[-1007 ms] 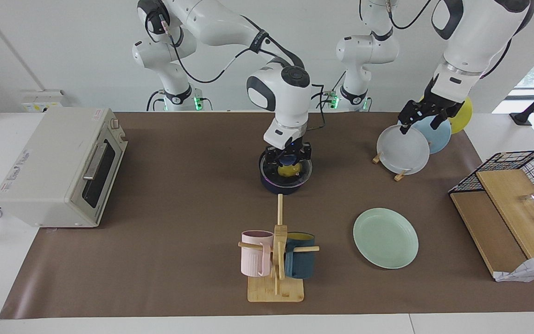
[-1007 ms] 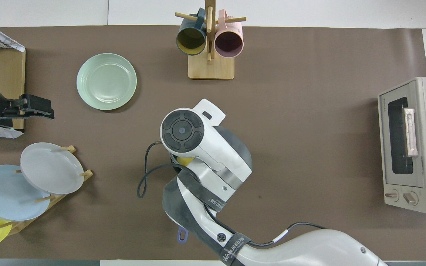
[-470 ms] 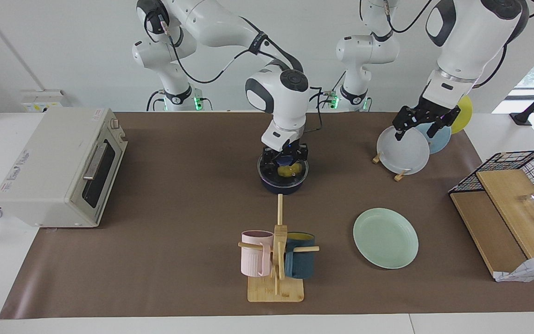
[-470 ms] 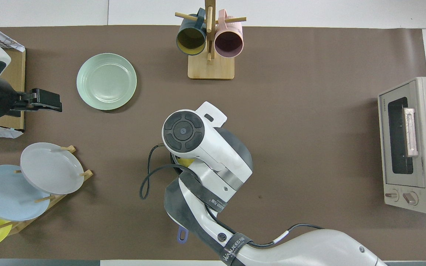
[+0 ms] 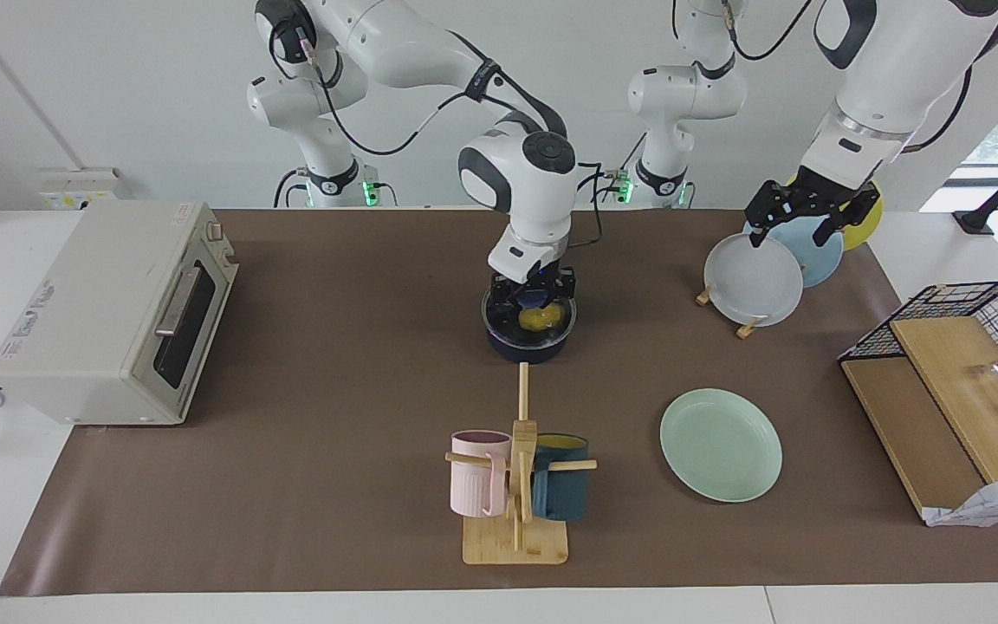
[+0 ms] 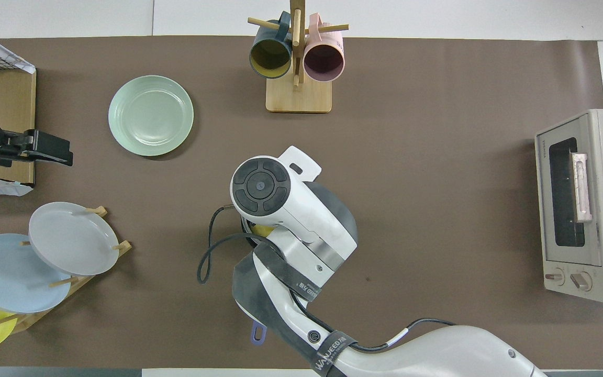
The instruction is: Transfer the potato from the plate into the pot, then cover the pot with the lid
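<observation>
The dark navy pot (image 5: 527, 350) stands mid-table, with the yellow potato (image 5: 536, 321) inside it, seen through the clear glass lid (image 5: 499, 319). The lid lies on the pot's rim or just above it; I cannot tell which. My right gripper (image 5: 534, 299) is shut on the lid's blue knob. From overhead the right arm hides the pot, leaving a sliver of potato (image 6: 263, 229) and the handle's end (image 6: 257, 333). The mint-green plate (image 5: 721, 444) (image 6: 151, 115) lies bare, farther from the robots. My left gripper (image 5: 795, 221) (image 6: 53, 153) hangs open high beside the upright plates, holding nothing.
A toaster oven (image 5: 118, 312) sits at the right arm's end of the table. A wooden mug tree (image 5: 518, 485) with a pink and a teal mug stands farther out than the pot. A rack of upright plates (image 5: 752, 282) and a wire basket (image 5: 967, 303) stand at the left arm's end.
The right gripper, with the lid, has shifted slightly over the pot. The left gripper dipped, then rose again beside the plate rack, still open.
</observation>
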Robot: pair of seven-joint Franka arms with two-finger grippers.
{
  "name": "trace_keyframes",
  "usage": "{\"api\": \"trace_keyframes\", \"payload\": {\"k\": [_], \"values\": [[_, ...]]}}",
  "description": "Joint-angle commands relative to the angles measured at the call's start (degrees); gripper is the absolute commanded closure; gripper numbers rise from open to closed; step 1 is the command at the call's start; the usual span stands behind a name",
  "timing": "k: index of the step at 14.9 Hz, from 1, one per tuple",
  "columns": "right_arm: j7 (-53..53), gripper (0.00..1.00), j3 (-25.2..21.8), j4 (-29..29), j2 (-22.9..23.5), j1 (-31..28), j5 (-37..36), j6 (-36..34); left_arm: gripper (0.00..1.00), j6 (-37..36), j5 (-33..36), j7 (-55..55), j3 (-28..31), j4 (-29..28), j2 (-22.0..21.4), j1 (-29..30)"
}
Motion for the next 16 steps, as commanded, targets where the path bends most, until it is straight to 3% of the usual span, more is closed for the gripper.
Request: {"api": "trace_keyframes", "payload": {"k": [1, 16], "values": [[0.65, 0.61, 0.65, -1.51, -1.60, -0.62, 1.17, 0.16, 0.00, -2.43, 0.43, 2.53, 1.16, 0.13, 0.36, 0.12], [1.00, 0.61, 0.65, -2.92, -1.95, -0.18, 2.22, 0.51, 0.00, 0.47, 0.35, -2.66, 0.46, 1.27, 0.19, -0.15]]}}
